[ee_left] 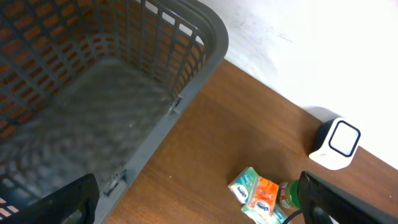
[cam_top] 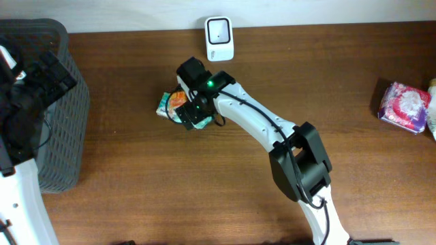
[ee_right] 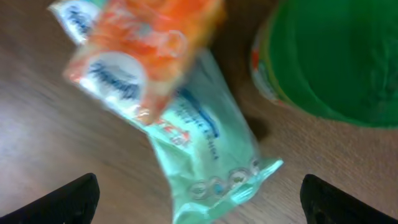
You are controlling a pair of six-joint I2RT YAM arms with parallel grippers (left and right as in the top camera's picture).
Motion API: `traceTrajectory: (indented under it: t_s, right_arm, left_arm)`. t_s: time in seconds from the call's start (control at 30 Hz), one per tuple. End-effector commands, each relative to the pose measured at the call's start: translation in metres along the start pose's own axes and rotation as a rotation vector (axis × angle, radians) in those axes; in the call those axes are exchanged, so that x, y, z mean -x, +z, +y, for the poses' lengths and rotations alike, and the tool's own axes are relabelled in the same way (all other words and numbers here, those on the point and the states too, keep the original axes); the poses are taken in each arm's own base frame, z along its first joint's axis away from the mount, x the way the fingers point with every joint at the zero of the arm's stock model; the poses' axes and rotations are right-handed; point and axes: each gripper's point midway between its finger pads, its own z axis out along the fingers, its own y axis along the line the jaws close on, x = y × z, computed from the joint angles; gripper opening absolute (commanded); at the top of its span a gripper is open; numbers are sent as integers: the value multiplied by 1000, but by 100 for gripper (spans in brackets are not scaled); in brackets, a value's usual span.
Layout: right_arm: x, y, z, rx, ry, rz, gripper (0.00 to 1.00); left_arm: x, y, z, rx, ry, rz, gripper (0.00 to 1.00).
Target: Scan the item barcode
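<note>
Right of the scanner [cam_top: 219,39], only overhead shows a pink packet [cam_top: 407,107]

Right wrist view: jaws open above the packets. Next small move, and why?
Probably lower the right gripper beside the packets and close on the green-lidded container. Its jaws stand open and empty above the pile, the orange packet lies on top of the teal packet, and the green lid sits close beside it.

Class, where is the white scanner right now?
In the overhead view, the white scanner stands at the table's far edge, near centre, just beyond the tissue packs.
</note>
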Motion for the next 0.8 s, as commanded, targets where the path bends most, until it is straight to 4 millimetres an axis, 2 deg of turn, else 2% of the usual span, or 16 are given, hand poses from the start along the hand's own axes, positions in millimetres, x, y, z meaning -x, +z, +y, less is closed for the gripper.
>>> traceTrajectory:
  t_s: [0.0,0.07,0.1,0.13,0.2,0.3,0.43,0.53,0.57,0.63,0.7,0.77]
  right_arm:
    - [-17,18,-29,-41,200,37,99]
    - [-26,23,-46,-38,449,57,99]
    - [-24,23,-43,16,500,60,99]
    - [-18,22,-34,111,514,58,99]
    - [-11,19,-25,195,521,53,99]
    - [-6,20,-24,200,553,37,100]
    - [-8,27,-25,194,552,40,85]
    - [-11,35,-36,129,541,32,84]
    - [-6,30,-45,86,487,2,85]
    - [8,7,-52,74,440,-36,90]
    - [36,-35,-58,59,369,-123,94]
    - [64,-61,-54,66,270,-218,100]
  left_arm:
    - [2,-1,4,14,-10,-9,99]
    - [2,-1,4,14,-10,-9,99]
    - [2,-1,4,14,-10,-9,99]
    - [2,-1,4,14,-10,-9,99]
    - [2,-1,4,14,-10,-9,99]
    - [2,-1,4,14,-10,-8,99]
    - [2,-1,4,14,-10,-8,99]
    - [1,-1,4,15,-10,-5,99]
    - [1,-1,4,15,-10,-5,99]
    - [1,-1,4,15,-10,-5,99]
    - [1,-1,4,15,-10,-5,99]
    - [1,-1,4,15,-10,-5,99]
